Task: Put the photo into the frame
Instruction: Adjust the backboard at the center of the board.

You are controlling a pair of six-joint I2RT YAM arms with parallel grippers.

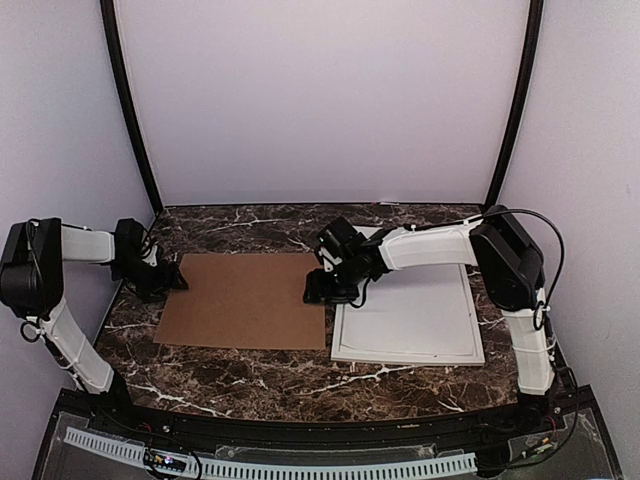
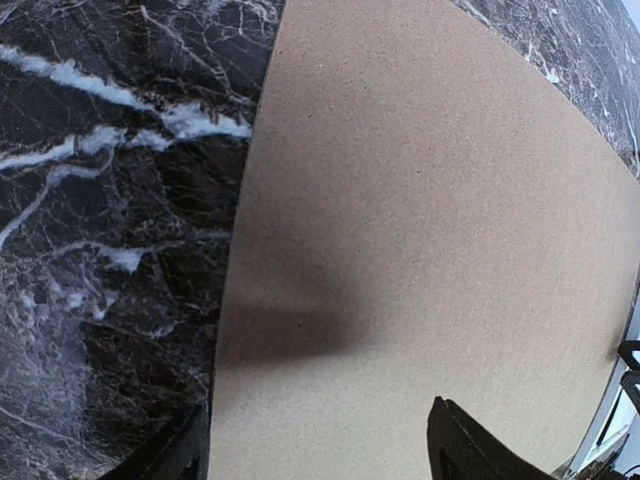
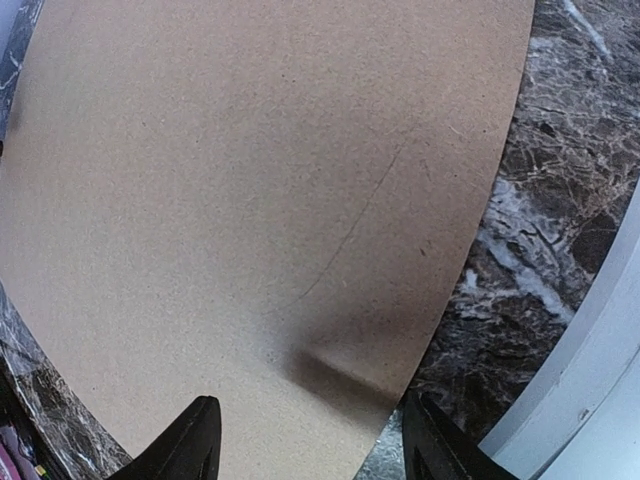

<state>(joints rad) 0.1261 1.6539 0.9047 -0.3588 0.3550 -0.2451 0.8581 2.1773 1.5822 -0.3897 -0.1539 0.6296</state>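
The left tool and the right tool sit at opposite short edges of the brown backing board, which lies flat on the marble tabletop between them. Both tools are released, with fingers spread and nothing between them. This placing suggests each one straddles an edge so the pair can lift or shift the board from both ends. A wide, thin sheet would likely sag or pivot if taken from one side only.

The frame, white with a thin raised border, lies just beyond the right tool on the side away from the board, partly under that arm. It is near the board, with a strip of marble between them. The photo shows in no view, and I cannot tell whether it lies under the board.

The overhead view gives the whole layout, but the tools' own bodies hide their fingers there. The wrist views supply that. In each, one finger is over the board and the other is about at its edge, with a dark shadow on the board below. Neither wrist view settles whether any fingertip touches the board.
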